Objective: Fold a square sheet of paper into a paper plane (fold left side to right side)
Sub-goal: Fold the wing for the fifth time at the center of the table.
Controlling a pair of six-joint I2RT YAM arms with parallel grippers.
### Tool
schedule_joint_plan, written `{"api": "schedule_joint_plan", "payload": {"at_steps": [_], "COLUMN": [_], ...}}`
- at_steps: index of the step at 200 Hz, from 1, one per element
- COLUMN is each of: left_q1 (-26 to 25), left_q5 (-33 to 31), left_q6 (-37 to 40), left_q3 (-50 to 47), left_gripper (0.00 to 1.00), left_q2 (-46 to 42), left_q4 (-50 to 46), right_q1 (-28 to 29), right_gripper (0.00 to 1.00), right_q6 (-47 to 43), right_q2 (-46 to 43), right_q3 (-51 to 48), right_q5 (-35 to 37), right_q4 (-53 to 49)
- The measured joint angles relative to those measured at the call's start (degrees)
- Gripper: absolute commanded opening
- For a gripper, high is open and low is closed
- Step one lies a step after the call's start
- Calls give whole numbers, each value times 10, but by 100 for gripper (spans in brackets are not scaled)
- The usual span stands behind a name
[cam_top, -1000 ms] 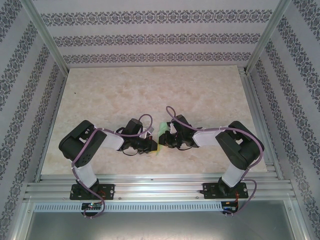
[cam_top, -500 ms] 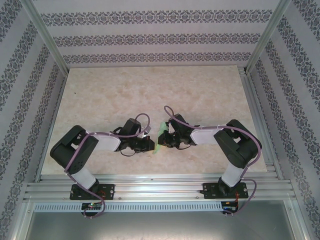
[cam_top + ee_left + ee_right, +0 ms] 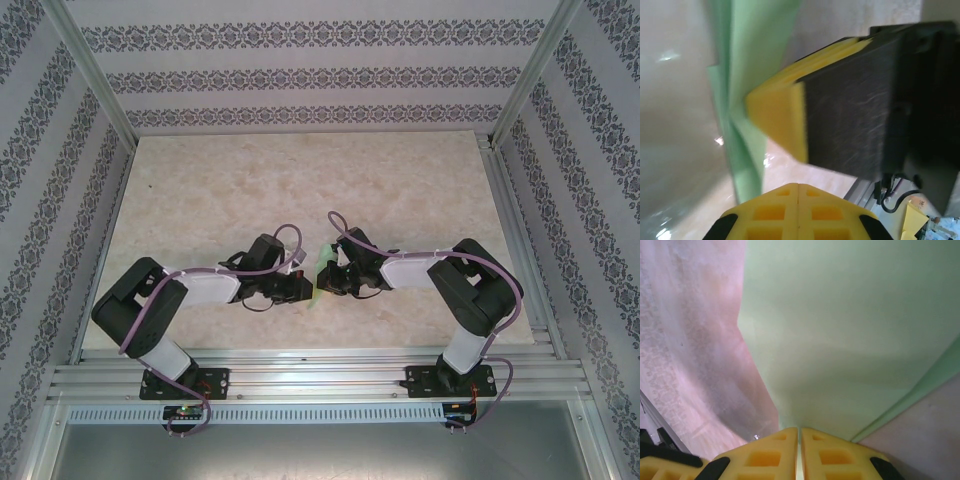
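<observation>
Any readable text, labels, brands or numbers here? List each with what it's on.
No readable text.
On the square sheet of paper: nothing printed.
On the yellow tag, lower right of the left wrist view: marks too blurred.
On the small board below the left arm's base: too small to read.

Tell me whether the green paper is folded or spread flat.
Folded. In the left wrist view, the square sheet of paper shows several overlapping layers running along a crease, not one flat sheet.
</observation>
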Motion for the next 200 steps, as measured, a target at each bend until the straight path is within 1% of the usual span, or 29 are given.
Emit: {"api": "schedule_joint_plan", "payload": {"at_steps": [69, 125, 161, 200], "left_q1": [-15, -15, -15, -15], "left_q5": [-5, -32, -32, -32], "left_q6": [0, 7, 10, 9], "left_q3": [13, 8, -11, -27], "left_gripper": [0, 0, 0, 0], "left_q2": [53, 56, 56, 55], "left_q4": [7, 3, 36, 68], "right_q1": [0, -1, -3, -18], "right_gripper": [13, 13, 13, 13], "right_q6": [0, -2, -8, -23], "right_q2": [0, 0, 0, 0], "right_q3": [2, 3, 9, 18], "right_q5": [2, 2, 0, -2], "right_q4": [-6, -8, -19, -42]}}
